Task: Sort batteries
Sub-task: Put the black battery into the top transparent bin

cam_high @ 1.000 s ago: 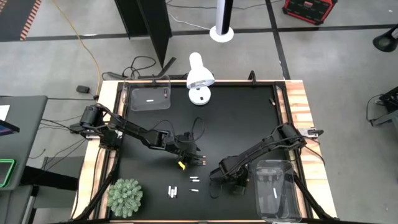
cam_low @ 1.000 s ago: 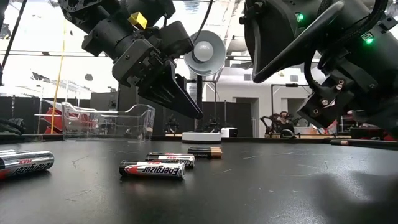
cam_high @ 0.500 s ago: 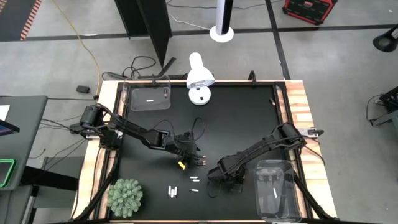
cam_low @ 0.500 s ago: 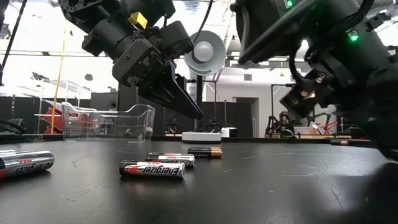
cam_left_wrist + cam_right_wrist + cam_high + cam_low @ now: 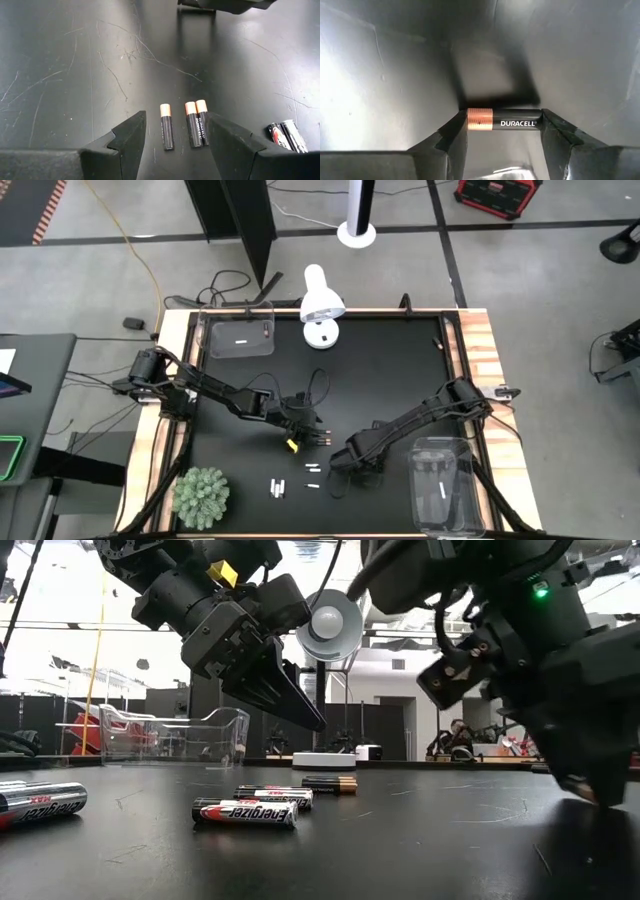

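Note:
Several batteries lie loose on the black table [image 5: 400,370] near its front edge: a pair [image 5: 278,488] and two singles [image 5: 312,470], seen close in the low view [image 5: 245,812]. My left gripper [image 5: 320,437] hovers open above the table. Its wrist view shows three copper-topped batteries [image 5: 192,123] lying on the table beyond its fingers [image 5: 175,125]. My right gripper [image 5: 338,478] points steeply down just right of the loose batteries, with a black, copper-ended battery [image 5: 504,123] between its fingers. My right gripper has the battery lengthwise across the gap between its two fingers, one finger at the copper end [image 5: 470,123] and the other at the black end [image 5: 539,123]. The fingers come from above, slanting down. The battery sits level; whether it is clear of the table I cannot tell.
A clear bin [image 5: 240,338] at the far left holds one white battery. A second clear bin [image 5: 440,485] at the near right holds another. A white lamp [image 5: 322,308] stands at the far edge and a green plant [image 5: 202,497] at the near left corner.
My right gripper has swung toward the table's left edge and tipped to point more steeply down. Its body has dropped lower in the low view. My left gripper and the loose batteries have stayed put.

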You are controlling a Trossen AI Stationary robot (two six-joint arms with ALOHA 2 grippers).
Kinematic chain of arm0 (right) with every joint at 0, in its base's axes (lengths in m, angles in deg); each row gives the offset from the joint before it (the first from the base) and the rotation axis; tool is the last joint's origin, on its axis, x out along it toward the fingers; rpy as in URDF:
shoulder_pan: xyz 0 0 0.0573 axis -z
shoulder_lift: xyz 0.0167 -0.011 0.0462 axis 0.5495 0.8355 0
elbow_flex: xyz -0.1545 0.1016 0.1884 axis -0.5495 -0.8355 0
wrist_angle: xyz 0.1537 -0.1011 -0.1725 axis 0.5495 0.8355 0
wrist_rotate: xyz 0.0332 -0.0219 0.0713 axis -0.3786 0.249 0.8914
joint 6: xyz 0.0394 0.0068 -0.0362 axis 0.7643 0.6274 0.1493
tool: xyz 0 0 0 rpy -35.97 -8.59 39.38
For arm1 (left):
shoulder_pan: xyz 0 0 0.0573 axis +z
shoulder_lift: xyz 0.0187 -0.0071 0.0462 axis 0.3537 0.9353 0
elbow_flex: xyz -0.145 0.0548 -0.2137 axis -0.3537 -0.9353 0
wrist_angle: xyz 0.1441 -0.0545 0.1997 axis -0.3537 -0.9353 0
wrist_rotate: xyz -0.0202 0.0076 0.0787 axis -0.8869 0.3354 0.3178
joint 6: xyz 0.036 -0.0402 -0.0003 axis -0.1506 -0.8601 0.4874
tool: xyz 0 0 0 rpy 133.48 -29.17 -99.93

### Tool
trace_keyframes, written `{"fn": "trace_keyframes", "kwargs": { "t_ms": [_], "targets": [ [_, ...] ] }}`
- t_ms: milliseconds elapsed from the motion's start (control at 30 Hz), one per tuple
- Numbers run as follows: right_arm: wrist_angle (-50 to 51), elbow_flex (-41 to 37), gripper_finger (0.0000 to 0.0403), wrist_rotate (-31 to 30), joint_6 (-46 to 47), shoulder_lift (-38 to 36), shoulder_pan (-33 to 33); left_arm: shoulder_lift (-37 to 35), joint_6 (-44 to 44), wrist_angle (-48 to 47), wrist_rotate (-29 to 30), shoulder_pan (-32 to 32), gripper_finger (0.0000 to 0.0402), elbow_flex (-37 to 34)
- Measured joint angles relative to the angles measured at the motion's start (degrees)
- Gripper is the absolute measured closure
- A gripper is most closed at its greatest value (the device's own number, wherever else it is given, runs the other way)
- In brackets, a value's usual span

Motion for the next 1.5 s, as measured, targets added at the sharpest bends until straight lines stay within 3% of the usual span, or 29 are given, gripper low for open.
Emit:
{"fn": "trace_keyframes", "kwargs": {
  "t_ms": [367,900,1233,1500],
  "targets": [
    [-1.2,1.0,0.0202,-6.8,1.2,-3.4,0.0,0.0,-0.2,0.3,0.0,0.0,0.0203,0.0],
    [-3.9,1.0,0.0202,-25.1,2.5,-14.6,-1.1,0.0,-1.2,0.8,0.0,0.0,0.0203,0.0],
    [-12.6,1.0,0.0202,-33.6,-6.4,-21.0,-1.3,-0.9,-1.5,0.7,0.0,0.0,0.0203,0.0],
    [-21.2,1.0,0.0202,-36.7,-17.2,-24.0,-0.8,-8.2,1.2,-2.1,0.5,0.0,0.0203,0.0]
  ]
}}
